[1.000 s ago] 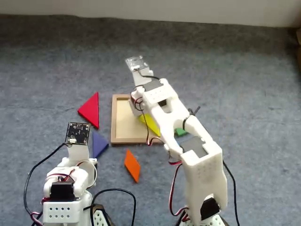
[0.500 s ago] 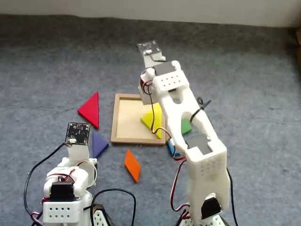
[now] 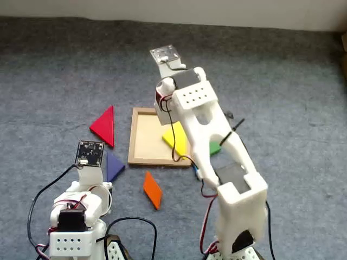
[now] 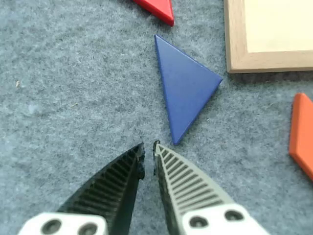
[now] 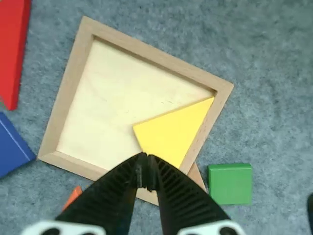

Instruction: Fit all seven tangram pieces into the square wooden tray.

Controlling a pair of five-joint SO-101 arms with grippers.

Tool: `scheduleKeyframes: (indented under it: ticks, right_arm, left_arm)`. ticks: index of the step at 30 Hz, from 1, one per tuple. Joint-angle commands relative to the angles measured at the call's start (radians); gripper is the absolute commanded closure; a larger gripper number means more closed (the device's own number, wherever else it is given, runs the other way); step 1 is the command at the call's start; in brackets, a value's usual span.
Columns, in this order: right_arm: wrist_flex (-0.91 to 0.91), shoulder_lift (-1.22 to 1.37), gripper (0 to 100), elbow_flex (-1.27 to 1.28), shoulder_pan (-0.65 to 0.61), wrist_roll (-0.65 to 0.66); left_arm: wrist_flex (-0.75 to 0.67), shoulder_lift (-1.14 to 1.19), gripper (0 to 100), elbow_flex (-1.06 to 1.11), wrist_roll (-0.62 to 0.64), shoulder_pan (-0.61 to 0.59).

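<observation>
One tangram piece, the yellow triangle (image 3: 176, 138), lies inside the square wooden tray (image 3: 132, 138). In the high view it fills the tray's 3-to-4 o'clock part, with one edge against the rim. The rest of the tray floor is bare wood. Four of the other pieces lie loose on the grey felt surface (image 3: 282, 97) around the tray:

- **Green square** (image 3: 215, 147): just outside the rim at 4 o'clock, partly under the right arm (image 3: 211, 135).
- **Red triangle** (image 3: 104, 125): at 9 o'clock, near the rim but apart from it.
- **Blue triangle** (image 3: 114, 167): at 8 o'clock, off the tray's corner.
- **Orange parallelogram** (image 3: 153, 189): at 6 o'clock, clear of the rim.

The right arm stretches over the tray from 5 o'clock, with its wrist above the rim at 12 o'clock. In the right wrist view the right pincer (image 5: 146, 159) is clenched on nothing. Its tips sit over the yellow triangle's corner by the tray's rim (image 5: 156, 56); whether they touch it I cannot tell. The green square (image 5: 230, 183) lies just beside that rim.

The left arm (image 3: 81, 206) is folded at 7 o'clock from the tray. The left pincer (image 4: 148, 145) is slightly open and empty. Its tips point at the nearest corner of the blue triangle (image 4: 183, 93), just short of it. The orange parallelogram (image 4: 302, 132) and a tip of the red triangle (image 4: 156, 6) lie farther out.
</observation>
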Motion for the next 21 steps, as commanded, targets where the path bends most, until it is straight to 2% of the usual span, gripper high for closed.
scheduleKeyframes:
  ticks: [1, 7, 12, 16, 21]
  right_arm:
    - [-0.124, -0.228, 99.4, 0.223, -0.01, 0.002]
    - [-0.346, -0.61, 99.4, 0.645, 0.028, 0.005]
    - [-0.467, -0.837, 98.7, 0.863, 0.134, 0.0]
    - [-0.489, -0.871, 93.5, 0.937, 0.217, -0.107]
    - [-0.489, -0.811, 81.0, 0.943, 0.255, -0.189]
  left_arm:
    - [0.005, -0.036, 95, 0.019, -0.006, -0.005]
    - [0.005, -0.036, 95, 0.019, -0.006, -0.005]
    - [0.005, -0.036, 95, 0.019, -0.006, -0.005]
    - [0.005, -0.036, 95, 0.019, -0.006, -0.005]
    - [0.005, -0.036, 95, 0.019, -0.006, -0.005]
